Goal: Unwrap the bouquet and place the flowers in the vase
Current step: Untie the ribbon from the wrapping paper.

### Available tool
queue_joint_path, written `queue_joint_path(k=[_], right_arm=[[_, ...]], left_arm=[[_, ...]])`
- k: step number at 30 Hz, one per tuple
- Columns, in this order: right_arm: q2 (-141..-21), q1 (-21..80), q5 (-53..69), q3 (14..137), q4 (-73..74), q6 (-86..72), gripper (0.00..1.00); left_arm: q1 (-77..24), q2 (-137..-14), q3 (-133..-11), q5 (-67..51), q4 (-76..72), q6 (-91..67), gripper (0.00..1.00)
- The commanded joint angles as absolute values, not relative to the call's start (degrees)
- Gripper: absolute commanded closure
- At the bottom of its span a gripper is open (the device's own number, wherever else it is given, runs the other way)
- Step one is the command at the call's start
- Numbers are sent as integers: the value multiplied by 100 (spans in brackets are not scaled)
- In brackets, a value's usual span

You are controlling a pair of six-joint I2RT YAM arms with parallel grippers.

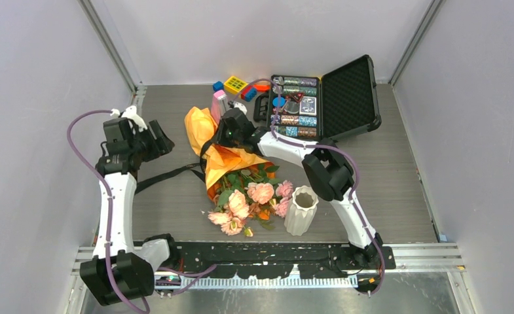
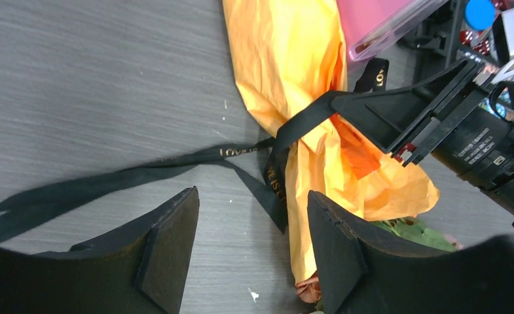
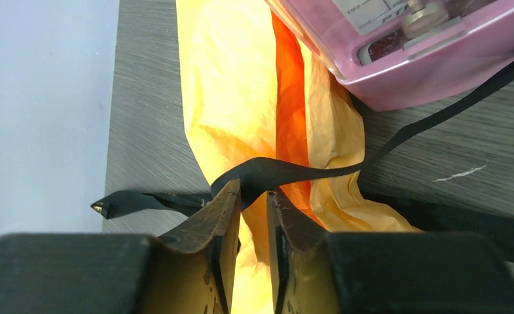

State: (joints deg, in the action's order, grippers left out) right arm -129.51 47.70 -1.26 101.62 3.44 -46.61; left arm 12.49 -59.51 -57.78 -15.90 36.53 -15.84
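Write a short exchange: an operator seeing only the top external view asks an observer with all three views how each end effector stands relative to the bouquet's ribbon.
Operator: Is the right end effector on the black ribbon?
Observer: Its wrist view shows the ribbon passing between its fingertips, which stand narrowly apart over the orange paper; a firm pinch I cannot confirm.
Operator: And the left?
Observer: The left end effector is open and empty; a ribbon tail lies on the table beyond its fingers.

grey table [image 1: 391,176], bouquet [image 1: 236,171], vase [image 1: 300,210], open case [image 1: 346,98]
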Motion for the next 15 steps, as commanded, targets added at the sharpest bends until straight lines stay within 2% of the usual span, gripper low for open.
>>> queue_joint_path(k=[1, 2, 4, 6, 15], right_arm=[[-12967, 4723, -210, 10485, 38, -4689, 78], [-12954, 4717, -206, 10494, 36, -4686, 85], [-12922, 4705, -207, 10514, -48, -4661, 94], [-12834, 4688, -218, 10496, -146, -4585, 99], [-11783, 4557, -744, 9610, -262, -3843, 100]], left_arm=[[1226, -6019, -6038, -1725, 3332, -1544, 36], [1230, -6035, -6025, -1723, 3280, -1526, 36], [1228, -6055, -5956, -1699, 3188, -1481, 36], [1230, -6064, -5851, -1688, 3098, -1450, 36], [1228, -6030, -5670, -1756, 3041, -1422, 36]])
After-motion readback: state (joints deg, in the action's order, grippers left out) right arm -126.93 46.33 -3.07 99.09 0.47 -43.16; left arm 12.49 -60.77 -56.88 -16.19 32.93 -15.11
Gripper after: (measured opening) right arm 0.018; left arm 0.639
